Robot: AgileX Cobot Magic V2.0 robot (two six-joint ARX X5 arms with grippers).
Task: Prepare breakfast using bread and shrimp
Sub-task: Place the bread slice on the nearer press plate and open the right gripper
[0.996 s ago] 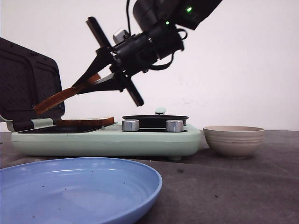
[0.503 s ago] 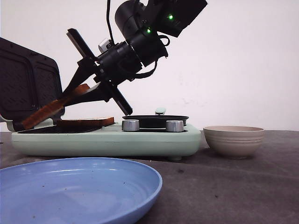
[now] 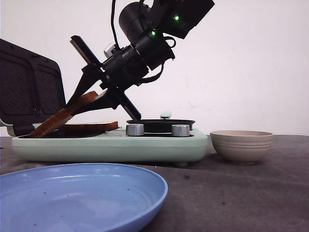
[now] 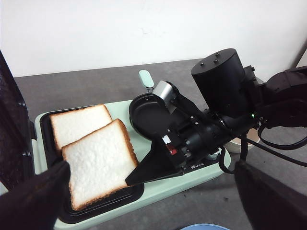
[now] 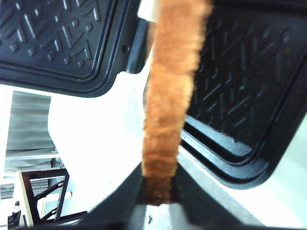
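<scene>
Sandwich maker [image 3: 111,145] holds two bread slices [image 4: 98,163] (one tilted).

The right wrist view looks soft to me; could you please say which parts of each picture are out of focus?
Right wrist view: the held bread slice is blurred, the grill plates sharper. Left wrist view: the dark fingers in the corners are smeared, the toast crisp. Front view: evenly lit, the blue plate slightly soft.
</scene>
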